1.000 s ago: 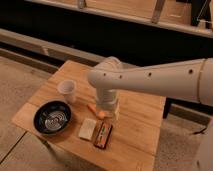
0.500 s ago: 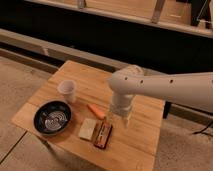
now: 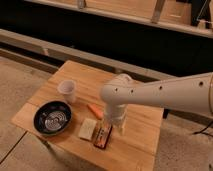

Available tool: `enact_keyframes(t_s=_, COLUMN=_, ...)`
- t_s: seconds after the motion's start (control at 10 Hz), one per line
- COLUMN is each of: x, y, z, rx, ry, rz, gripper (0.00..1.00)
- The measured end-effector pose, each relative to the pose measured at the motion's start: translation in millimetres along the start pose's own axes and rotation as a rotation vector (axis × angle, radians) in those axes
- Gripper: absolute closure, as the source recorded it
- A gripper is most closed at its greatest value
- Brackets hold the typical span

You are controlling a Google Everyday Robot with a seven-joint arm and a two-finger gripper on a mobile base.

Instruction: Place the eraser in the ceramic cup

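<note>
Inspecting the table, we find the eraser lying flat to the right of the bowl, beside a beige block, not yet lifted. The gripper hangs just past the eraser, fingers spread and empty, positioned, we judge, for a grasp. The cup, behind the bowl, shows nothing inside, and neither does the bowl.

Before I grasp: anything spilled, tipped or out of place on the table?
Nothing stands out: the ceramic cup stands upright, the eraser lies flat on the table, and the claw hangs close beside it.
</note>
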Motion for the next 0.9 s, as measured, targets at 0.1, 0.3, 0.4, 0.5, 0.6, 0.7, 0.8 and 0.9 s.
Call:
enact_keyframes(t_s=0.1, x=9, y=14, z=5, rx=-0.027, ry=0.014, rz=-0.014, gripper=0.35)
enact_keyframes(t_s=0.3, x=16, y=27, z=12, rx=-0.049, ry=0.034, rz=-0.023, gripper=0.35)
enact_keyframes(t_s=0.4, x=17, y=31, z=17, rx=-0.045, ry=0.042, rz=-0.029, gripper=0.35)
enact_keyframes(t_s=0.5, x=15, y=34, z=22, rx=-0.03, ry=0.038, rz=-0.037, gripper=0.35)
enact_keyframes(t_s=0.6, x=13, y=33, z=24, rx=-0.018, ry=0.036, rz=-0.034, gripper=0.35)
enact_keyframes(t_s=0.7, x=3, y=28, z=26, rx=0.006, ry=0.023, rz=-0.027, gripper=0.35)
enact_keyframes(t_s=0.8, x=-5, y=26, z=27, rx=0.024, ry=0.013, rz=-0.018, gripper=0.35)
enact_keyframes(t_s=0.9, x=-8, y=26, z=28, rx=0.034, ry=0.009, rz=-0.015, gripper=0.35)
